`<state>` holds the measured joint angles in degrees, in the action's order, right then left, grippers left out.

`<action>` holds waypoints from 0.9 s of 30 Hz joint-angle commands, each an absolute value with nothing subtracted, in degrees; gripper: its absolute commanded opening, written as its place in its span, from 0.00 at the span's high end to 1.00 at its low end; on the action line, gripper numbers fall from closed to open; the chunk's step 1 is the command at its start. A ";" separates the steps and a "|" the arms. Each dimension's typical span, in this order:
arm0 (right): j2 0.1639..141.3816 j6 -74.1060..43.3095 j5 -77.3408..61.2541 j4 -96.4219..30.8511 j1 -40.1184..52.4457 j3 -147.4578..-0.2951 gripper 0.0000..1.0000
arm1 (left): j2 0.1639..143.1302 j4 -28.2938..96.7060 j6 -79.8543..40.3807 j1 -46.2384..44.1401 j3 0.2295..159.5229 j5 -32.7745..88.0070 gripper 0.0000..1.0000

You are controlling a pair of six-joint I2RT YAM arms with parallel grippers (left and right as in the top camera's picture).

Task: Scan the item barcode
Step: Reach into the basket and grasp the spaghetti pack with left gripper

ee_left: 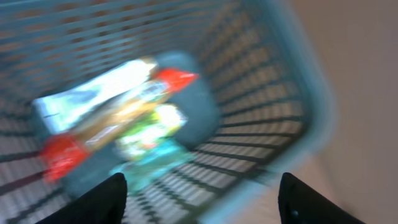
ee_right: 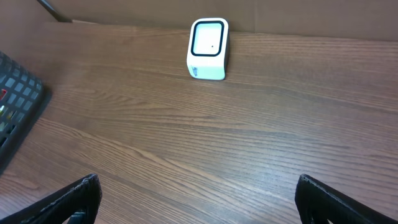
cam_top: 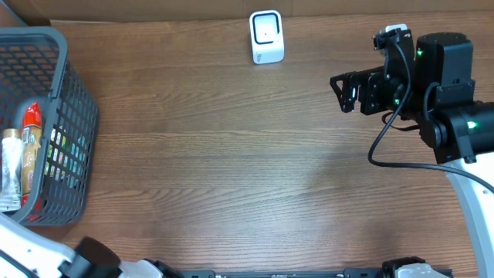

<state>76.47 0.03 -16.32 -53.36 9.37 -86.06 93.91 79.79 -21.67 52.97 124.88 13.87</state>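
Two arms, one wooden table (cam_top: 231,177), and neither arm is holding anything. The biggest thing on it is the grey mesh basket (cam_top: 77,116) at the far left edge, and that's where the goods are.

The right gripper (ee_right: 196,199) hangs over the right side with its jaws spread wide and empty, facing the little white scanner (ee_right: 208,48) at the back edge. The left gripper (ee_left: 202,202) is above the basket, jaws apart, nothing between them.

My pick for the item is the packet with red ends (ee_left: 118,115). It lies in the basket, touching a pale pouch (ee_left: 93,87) on one side and a greenish packet (ee_left: 152,127) on the other.

It looks like a film wrapper, so I'd guess it's light, squishy and a bit slippery. I'd pinch it across the narrow middle, not by a red end.

From overhead, its long axis runs front to back along the basket, with one red tip toward the scanner side. That view's too blurry to find the barcode.
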 commanded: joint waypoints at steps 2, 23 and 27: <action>76.38 0.43 -16.67 -53.25 9.26 -87.72 0.00 | 99.88 84.20 -14.28 53.19 125.38 -2.15 0.25; 76.71 0.47 -16.62 -52.77 9.26 -87.72 0.00 | 115.90 89.84 -11.75 51.77 121.99 -6.63 0.41; 76.71 0.47 -16.62 -52.86 9.26 -87.72 0.00 | 115.90 86.04 -11.75 51.77 116.66 -8.12 0.41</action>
